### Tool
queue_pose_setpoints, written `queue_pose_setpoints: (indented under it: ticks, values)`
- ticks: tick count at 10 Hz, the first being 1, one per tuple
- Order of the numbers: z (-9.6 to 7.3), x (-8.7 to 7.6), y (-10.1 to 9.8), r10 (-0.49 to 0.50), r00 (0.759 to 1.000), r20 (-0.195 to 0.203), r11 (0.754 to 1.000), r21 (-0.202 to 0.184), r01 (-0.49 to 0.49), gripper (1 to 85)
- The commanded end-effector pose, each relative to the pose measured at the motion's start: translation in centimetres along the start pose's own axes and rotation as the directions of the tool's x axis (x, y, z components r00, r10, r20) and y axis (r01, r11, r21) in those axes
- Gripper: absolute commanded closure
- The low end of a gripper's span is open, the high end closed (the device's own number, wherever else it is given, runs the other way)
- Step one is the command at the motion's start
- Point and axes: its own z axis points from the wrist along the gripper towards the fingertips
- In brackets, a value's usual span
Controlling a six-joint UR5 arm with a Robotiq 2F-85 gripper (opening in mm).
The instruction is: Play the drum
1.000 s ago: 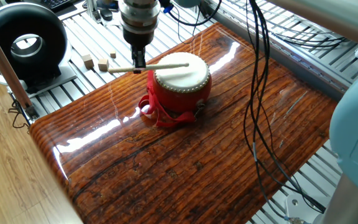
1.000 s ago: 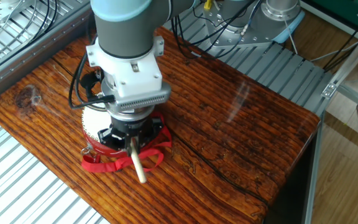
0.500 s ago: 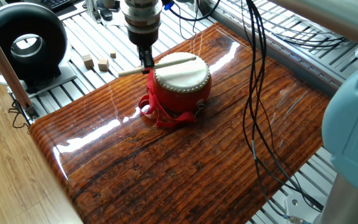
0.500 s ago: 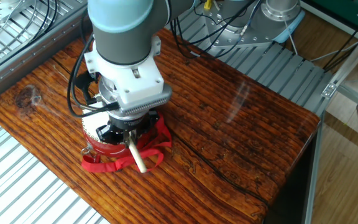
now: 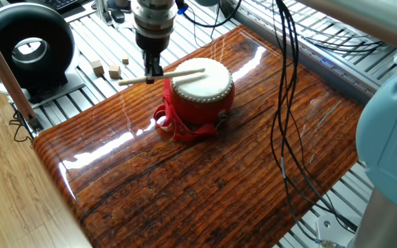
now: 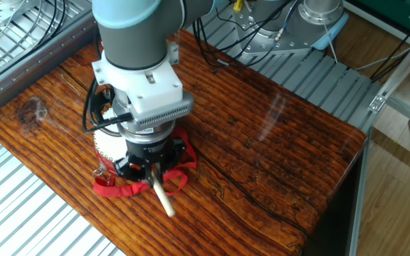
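Note:
The drum (image 5: pixel 202 93) is a small red barrel with a cream-white skin, a studded rim and red ribbon straps, standing on the wooden table (image 5: pixel 240 179). In the other fixed view the drum (image 6: pixel 107 151) is mostly hidden behind my arm. My gripper (image 5: pixel 154 71) is shut on a pale wooden drumstick (image 5: pixel 178 74), just left of the drum. The stick lies almost level, its far end over the skin's middle. The stick's butt end (image 6: pixel 164 199) sticks out below the gripper (image 6: pixel 150 168).
A large black ring-shaped device (image 5: pixel 26 48) stands at the back left on the metal slats. Small wooden blocks (image 5: pixel 109 69) lie beside it. Black cables (image 5: pixel 284 117) hang over the table's right half.
The gripper with the drumstick moved right toward the drum, then back left. The stick is again nearly level over the skin.

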Motion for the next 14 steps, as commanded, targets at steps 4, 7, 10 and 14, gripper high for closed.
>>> queue_pose_setpoints:
  ticks: [4,7,10,14]
  values:
    - [-0.4,0.7,-0.1,0.022,1.0,-0.01,1.0,0.005,-0.022,84.7]
    - [-1.6,3.7,0.3,0.034,0.992,-0.121,0.999,0.009,-0.034,84.7]
    - [-3.4,8.7,-1.2,0.033,0.97,-0.24,0.998,0.055,-0.021,84.7]
    - [-3.0,10.3,-1.0,0.024,0.982,-0.186,0.999,0.032,-0.018,84.7]
